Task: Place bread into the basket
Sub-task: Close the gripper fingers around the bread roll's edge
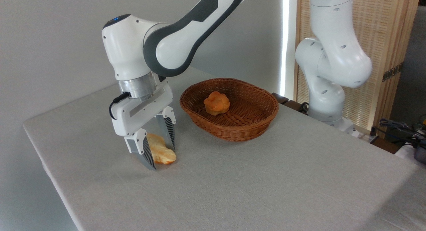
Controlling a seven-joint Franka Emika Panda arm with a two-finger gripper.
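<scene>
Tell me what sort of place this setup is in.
Probably a robotics lab or test room, not a kitchen: a Franka arm works over a cloth-covered table, its gripper around a bread loaf, with loose cables and a slatted wooden screen behind.

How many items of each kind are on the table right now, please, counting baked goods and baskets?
Elongated pale loaves: 1, the bread lying on the table between the gripper fingers.
Round knotted orange buns: 1, the bun inside the basket.
Wicker baskets: 1, the basket.
Total: 3
</scene>
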